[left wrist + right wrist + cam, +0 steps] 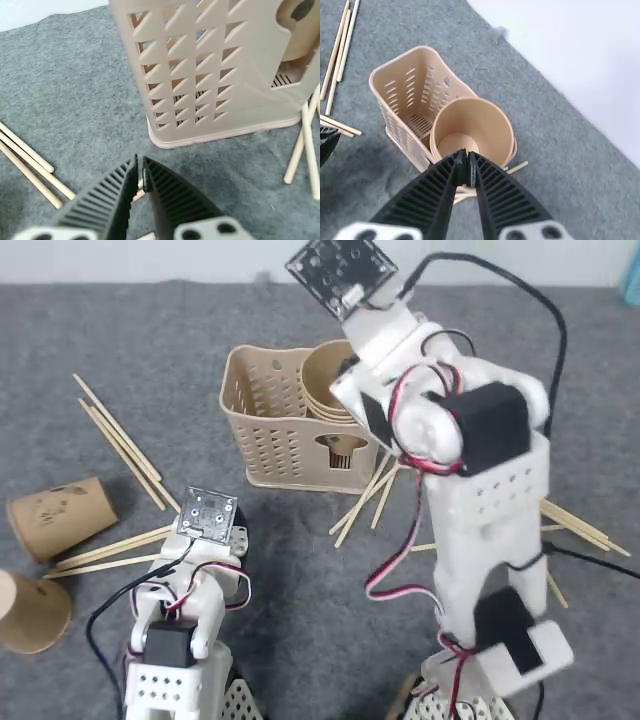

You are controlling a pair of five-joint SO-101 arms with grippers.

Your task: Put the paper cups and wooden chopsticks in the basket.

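The tan slotted basket (pixel 283 435) stands mid-table with stacked paper cups (pixel 325 380) in its right end. My right gripper (pixel 468 157) hangs shut just above those cups (pixel 470 127), with nothing between its fingers. Two more paper cups lie on their sides at the left: one (pixel 60 516) and another (pixel 30 612) by the front edge. Wooden chopsticks lie scattered left of the basket (pixel 120 445), beside the left arm (pixel 110 550) and to the right of the basket (pixel 368 495). My left gripper (pixel 140 167) is shut low over the mat, short of the basket wall (pixel 200 75), with chopsticks (pixel 27 165) beside it.
Grey mat (pixel 300 570) covers the table. More chopsticks (pixel 580 525) stick out behind the right arm's base. The right arm's body (pixel 480 500) stands tall over the right side. Open mat lies between the left arm and the basket.
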